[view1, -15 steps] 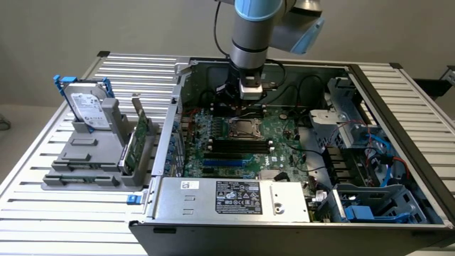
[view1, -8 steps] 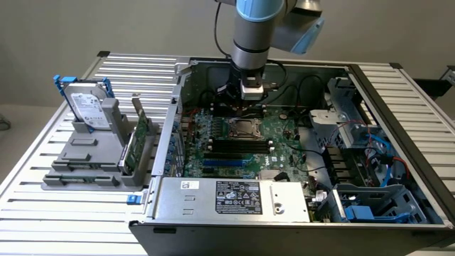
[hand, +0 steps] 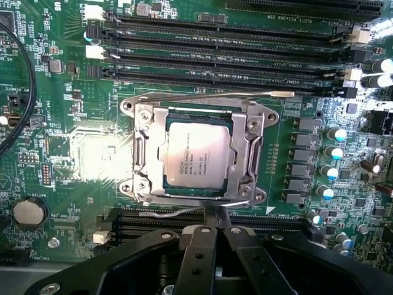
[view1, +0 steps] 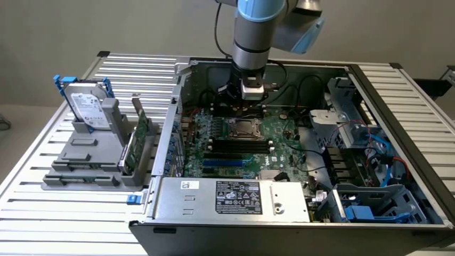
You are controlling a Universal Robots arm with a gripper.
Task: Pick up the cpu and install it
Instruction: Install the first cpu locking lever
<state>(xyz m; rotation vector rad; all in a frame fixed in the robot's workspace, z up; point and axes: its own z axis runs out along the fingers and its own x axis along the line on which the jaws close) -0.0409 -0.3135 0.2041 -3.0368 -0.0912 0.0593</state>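
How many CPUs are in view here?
1. The cpu sits inside the metal socket frame on the motherboard, by the shut gripper. Others may be hidden elsewhere in the case.

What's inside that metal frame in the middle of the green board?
The cpu, its silvery printed top showing. The metal frame overlaps its side edges, and whatever lies beneath it is covered.

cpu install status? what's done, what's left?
Done: the cpu sits in the motherboard socket, with the metal retention frame down around it.
In hand: nothing. The jaws are shut and empty, their tips right at the frame's edge.
Left: the thin socket lever lies along the frame. Whether it is latched cannot be told.
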